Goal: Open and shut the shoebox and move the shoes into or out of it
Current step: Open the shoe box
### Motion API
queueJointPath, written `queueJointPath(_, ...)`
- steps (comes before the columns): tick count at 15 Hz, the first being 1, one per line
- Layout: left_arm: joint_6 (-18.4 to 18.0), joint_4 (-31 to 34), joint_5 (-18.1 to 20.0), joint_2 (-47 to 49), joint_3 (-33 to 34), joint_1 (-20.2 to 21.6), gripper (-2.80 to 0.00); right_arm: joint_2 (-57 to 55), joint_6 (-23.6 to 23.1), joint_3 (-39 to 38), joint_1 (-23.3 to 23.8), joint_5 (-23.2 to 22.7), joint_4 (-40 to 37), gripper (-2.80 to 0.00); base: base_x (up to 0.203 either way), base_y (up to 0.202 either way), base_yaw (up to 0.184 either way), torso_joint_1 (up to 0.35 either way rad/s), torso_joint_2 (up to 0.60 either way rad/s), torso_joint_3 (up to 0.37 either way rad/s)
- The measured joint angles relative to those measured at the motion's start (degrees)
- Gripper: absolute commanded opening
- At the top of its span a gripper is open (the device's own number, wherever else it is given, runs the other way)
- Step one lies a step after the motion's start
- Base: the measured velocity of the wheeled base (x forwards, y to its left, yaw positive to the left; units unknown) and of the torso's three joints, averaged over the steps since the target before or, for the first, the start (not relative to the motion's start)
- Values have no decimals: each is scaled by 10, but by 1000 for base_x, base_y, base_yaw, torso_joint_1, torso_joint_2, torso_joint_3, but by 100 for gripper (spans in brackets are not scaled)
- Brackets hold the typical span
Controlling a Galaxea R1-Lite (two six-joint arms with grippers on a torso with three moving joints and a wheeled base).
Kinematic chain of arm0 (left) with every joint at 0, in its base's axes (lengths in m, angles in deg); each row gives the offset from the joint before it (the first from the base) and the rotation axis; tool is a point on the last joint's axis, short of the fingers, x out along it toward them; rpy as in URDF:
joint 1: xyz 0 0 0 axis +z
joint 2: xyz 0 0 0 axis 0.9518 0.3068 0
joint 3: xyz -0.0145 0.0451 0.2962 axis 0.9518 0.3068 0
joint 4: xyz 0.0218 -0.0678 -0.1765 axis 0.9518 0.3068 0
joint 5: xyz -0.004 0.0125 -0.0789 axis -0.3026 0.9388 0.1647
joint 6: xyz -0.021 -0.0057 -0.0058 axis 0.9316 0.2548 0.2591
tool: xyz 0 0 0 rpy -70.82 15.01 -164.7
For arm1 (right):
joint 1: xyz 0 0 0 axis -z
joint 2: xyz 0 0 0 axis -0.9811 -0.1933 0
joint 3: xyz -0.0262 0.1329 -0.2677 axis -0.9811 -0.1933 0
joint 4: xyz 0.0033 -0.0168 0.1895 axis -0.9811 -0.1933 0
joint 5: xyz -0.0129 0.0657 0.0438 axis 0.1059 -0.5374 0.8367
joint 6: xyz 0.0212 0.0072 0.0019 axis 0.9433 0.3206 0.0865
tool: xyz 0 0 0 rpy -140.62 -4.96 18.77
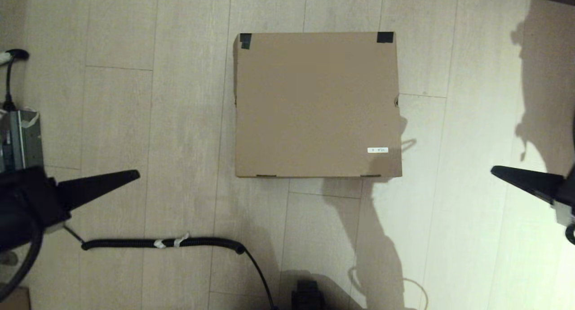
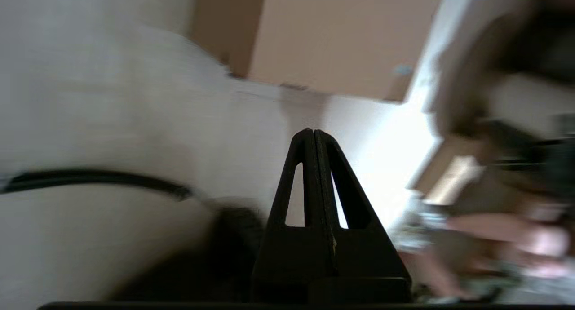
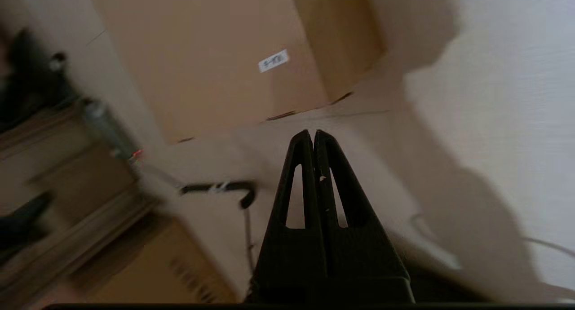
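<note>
**Shoebox shut on the floor, both grippers empty**

Nearest you: a coiled black cable [image 1: 161,243] runs across the floor [image 1: 179,121] at the near-left, bending toward the near edge of the head view.

Left gripper [image 1: 134,175]: you have it over the floor at the left, pointing toward the box and well apart from it. Its fingers [image 2: 310,166] are pressed together with nothing between them.

Right gripper [image 1: 494,170]: at the right, pointing toward the box and well apart from it. Its fingers [image 3: 314,161] are also pressed together and hold nothing.

Between the two grippers and farther out: the shoebox [image 1: 316,105] sits flat on the floor, lid down. Black tape [image 1: 245,40] marks its two far corners. A small white label [image 1: 377,150] lies near the lid's near-right corner.

Shoes: you see none outside the box; whether they are inside cannot be told.

Far left: a grey metal unit [image 1: 20,139] with a black lead stands at the edge of the head view.
</note>
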State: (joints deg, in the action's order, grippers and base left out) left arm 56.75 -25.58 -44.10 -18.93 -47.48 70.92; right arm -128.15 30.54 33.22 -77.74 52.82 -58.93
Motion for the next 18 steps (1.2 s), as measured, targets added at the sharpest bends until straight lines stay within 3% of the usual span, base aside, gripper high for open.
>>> queueJointPath(3, 96, -165, 114, 120, 18, 31, -280, -121, 51, 12, 30, -134, 114, -280, 0, 0, 0, 0, 0, 0)
queueJointPath(5, 130, -242, 142, 178, 22, 41, -280, -185, 94, 25, 57, -205, 202, -280, 0, 0, 0, 0, 0, 0)
queueJointPath(7, 135, -282, 145, 221, 22, 45, -280, -235, 121, 31, 79, -244, 279, -280, 0, 0, 0, 0, 0, 0)
queueJointPath(11, 136, -288, 147, 269, 11, 41, -280, -284, 125, 32, 93, -269, 309, -280, 0, 0, 0, 0, 0, 0)
queueJointPath(18, 131, -317, 144, 306, 1, 37, -280, -322, 131, 65, 97, -261, 316, -280, 0, 0, 0, 0, 0, 0)
